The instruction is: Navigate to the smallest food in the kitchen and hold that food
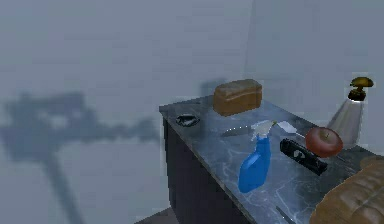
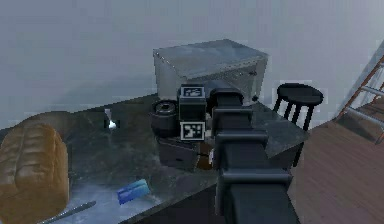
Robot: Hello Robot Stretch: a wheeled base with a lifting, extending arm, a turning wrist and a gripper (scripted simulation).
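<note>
I see a dark marbled surface (image 1: 212, 140) against pale grey walls (image 1: 100, 50) — beside its end, a black stool (image 2: 298, 97) stands on wooden floor (image 2: 345, 165).

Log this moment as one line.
place: kitchen counter | claw: at counter, hold cannot tell | seen: bread loaf, blue spray bottle, stool

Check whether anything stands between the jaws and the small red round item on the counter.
Cannot tell. The arm reaches over the counter, jaws near a grey box, dark shapes around them. The small red round item lies beside a dark object and a blue spray bottle; where it lies relative to the jaws is unclear.
</note>
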